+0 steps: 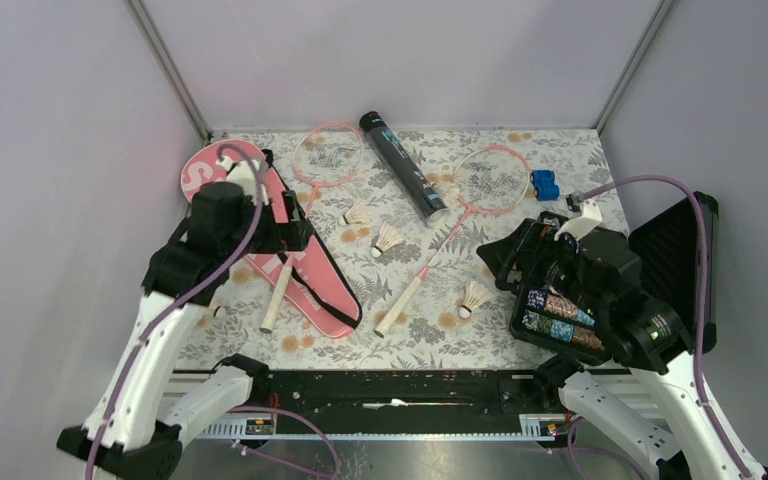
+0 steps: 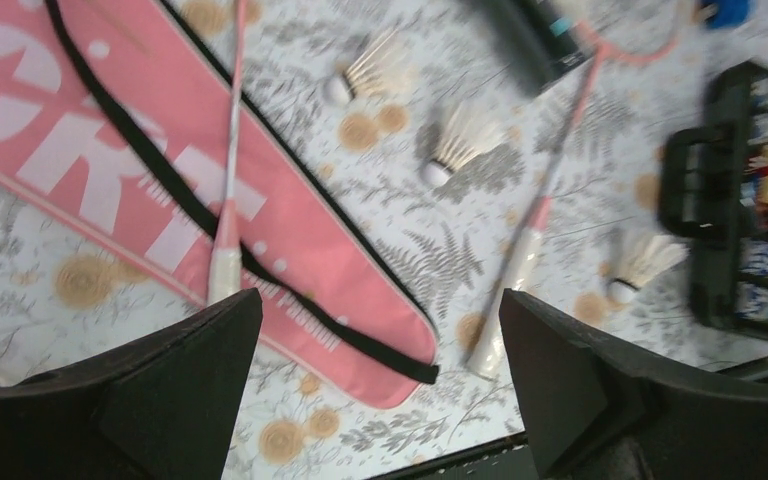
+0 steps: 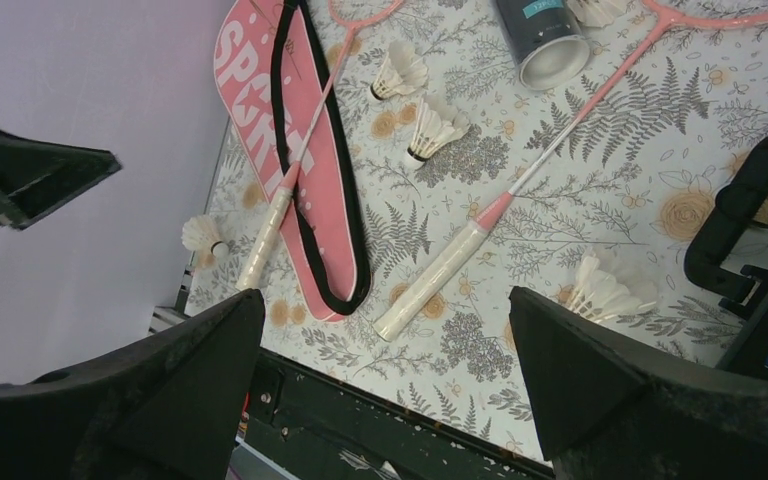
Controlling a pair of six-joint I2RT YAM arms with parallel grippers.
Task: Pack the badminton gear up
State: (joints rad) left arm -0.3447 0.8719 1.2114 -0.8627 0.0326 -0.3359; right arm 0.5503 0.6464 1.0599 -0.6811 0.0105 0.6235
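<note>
The long pink bag [image 1: 312,275] lies at the left on the floral cloth, with one pink racket [image 1: 278,292] resting across it. The second racket [image 1: 430,262] lies diagonally mid-table, its head beside the black tube [image 1: 403,165]. Several white shuttlecocks are loose: two [image 1: 358,212] [image 1: 388,240] between the rackets and one [image 1: 475,297] near the front. My left gripper [image 1: 288,232] hovers open and empty over the bag [image 2: 110,170]. My right gripper [image 1: 505,262] hangs open and empty above the front right, looking down on the second racket's handle [image 3: 440,275].
A black case [image 1: 558,318] of patterned rolls stands open at the front right, under my right arm, its lid [image 1: 675,250] raised. A small blue toy [image 1: 544,185] sits at the back right. Grey walls close in the table on three sides.
</note>
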